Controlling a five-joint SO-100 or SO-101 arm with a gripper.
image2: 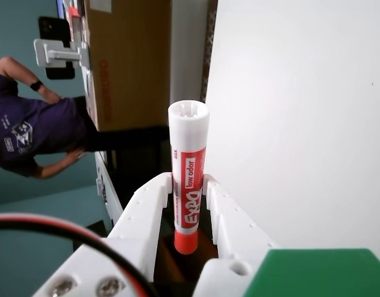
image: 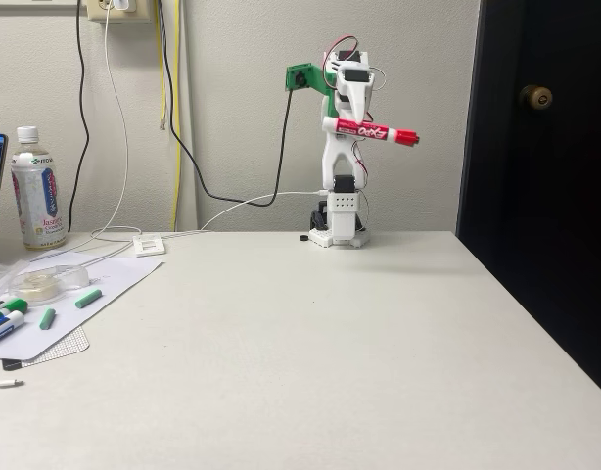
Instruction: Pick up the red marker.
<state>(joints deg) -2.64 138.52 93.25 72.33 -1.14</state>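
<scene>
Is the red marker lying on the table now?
No, in the fixed view the red marker is held crosswise in the gripper, raised high above the table.

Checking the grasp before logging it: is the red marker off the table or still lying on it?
Off the table. The red marker is held level in the shut pincer, high above the table.

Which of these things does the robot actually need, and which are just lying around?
Job:
- red marker, held aloft in the hand

Lying about:
- bottle
- tape roll
- green-capped marker
- loose green caps
- paper
</scene>
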